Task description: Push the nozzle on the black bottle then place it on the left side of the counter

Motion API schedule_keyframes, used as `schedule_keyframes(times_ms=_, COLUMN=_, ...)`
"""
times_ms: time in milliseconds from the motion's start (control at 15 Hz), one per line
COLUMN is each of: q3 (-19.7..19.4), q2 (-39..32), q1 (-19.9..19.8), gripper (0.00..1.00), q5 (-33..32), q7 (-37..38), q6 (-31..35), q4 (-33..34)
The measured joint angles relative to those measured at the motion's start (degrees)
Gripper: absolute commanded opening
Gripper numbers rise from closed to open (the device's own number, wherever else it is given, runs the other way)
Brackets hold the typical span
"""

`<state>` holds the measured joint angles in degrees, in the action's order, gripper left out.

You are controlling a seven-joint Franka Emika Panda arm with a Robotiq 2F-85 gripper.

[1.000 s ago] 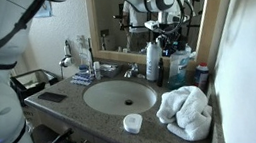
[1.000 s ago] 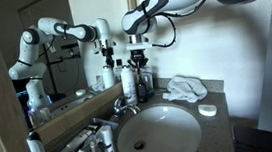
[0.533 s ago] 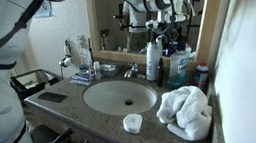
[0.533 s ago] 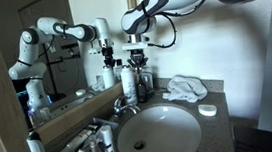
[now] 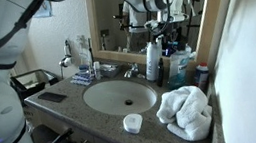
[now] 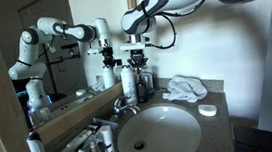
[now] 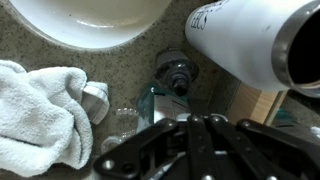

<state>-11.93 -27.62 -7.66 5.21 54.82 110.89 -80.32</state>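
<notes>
white bottle (image 7: pixel 250 40) cut by rt edge | hand (image 7: pixel 205 128) blurry, grip unclear

Your surface (image 5: pixel 62 103) is speckled grey-brown stone, and the oval basin (image 5: pixel 119 96) set in it is plain white. The crumpled towel (image 5: pixel 186 112) is white, and so is the small round lid (image 5: pixel 132 123) near it. In the wrist view the large bottle (image 7: pixel 250 45) is white with dark lettering, the black bottle (image 7: pixel 168 64) carries a dark nozzle (image 7: pixel 180 78), and the tinted bottle (image 7: pixel 155 105) is blue-green.
</notes>
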Motion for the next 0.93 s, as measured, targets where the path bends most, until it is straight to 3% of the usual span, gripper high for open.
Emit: schedule_keyframes(times_ms=933, q3=0.0, q2=0.0, q1=0.0, gripper=0.00, q5=0.0, q7=1.1, q6=-0.1, q4=-1.3)
